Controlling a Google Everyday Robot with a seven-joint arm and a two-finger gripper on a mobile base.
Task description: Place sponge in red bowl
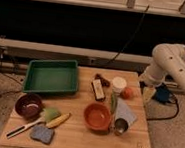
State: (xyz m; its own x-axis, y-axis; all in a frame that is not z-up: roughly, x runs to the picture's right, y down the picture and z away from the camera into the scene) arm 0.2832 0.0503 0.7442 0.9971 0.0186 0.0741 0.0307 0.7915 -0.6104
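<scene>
Your gripper (149, 93), jaws wide, hangs off table (78, 137) right edge; sponge (42, 133) lies front-left, well apart from red bowl (97, 116).

No readable text anywhere. Small dark mark printed on table (83, 138) near lower right corner, too tiny to make out. Pale label on dark packet (98, 88) at centre, likewise illegible. Gripper (148, 93) at right, beside table's far corner, without legible marking.
</scene>
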